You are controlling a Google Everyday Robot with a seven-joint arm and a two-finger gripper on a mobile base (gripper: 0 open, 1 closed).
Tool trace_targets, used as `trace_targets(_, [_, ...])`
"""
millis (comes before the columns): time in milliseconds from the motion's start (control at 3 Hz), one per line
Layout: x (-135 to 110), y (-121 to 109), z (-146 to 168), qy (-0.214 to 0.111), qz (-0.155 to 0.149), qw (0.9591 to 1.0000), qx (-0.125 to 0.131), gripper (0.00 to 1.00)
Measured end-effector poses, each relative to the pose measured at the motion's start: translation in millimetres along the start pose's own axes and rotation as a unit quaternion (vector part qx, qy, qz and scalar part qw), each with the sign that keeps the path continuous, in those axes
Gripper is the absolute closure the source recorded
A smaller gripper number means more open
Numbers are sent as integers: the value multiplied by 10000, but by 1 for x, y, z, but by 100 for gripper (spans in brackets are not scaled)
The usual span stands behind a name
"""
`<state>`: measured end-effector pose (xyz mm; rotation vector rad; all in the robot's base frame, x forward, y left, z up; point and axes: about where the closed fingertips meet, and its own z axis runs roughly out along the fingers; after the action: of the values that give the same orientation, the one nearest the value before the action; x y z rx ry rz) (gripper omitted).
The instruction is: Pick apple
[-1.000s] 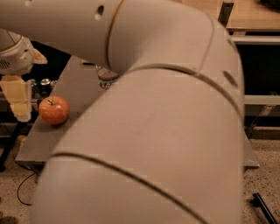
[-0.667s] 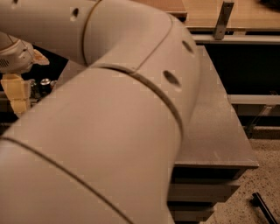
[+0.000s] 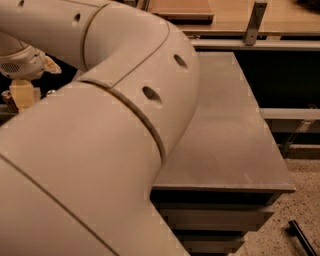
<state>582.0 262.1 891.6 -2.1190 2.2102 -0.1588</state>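
Note:
The apple is hidden behind my own arm (image 3: 100, 150), whose big pale links fill the left and middle of the camera view. My gripper (image 3: 22, 93) shows only as a pale yellowish tip at the far left edge, below its wrist (image 3: 20, 62) and out past the left end of the grey table (image 3: 230, 130). What lies under or inside the gripper does not show.
The grey tabletop runs back to a wooden surface (image 3: 180, 7) and a metal post (image 3: 255, 22). Its front edge drops to dark shelves (image 3: 215, 220). On the speckled floor at lower right lies a black bar (image 3: 302, 239).
My arm has swung across the view and now covers the left of the table, where the apple showed a second ago. The gripper has stayed at the far left.

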Motion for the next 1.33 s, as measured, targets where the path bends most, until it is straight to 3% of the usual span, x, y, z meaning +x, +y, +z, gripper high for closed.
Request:
trace_targets(333, [4, -8, 1, -290, -37, 9996, -34, 0])
trace_targets(667, [33, -13, -7, -1543, -459, 9870, -35, 0])
trace_targets(1000, [35, -5, -10, -1406, -455, 9890, -81, 0])
trace_targets(1333, [40, 23, -26, -980, -527, 9937, -87, 0])
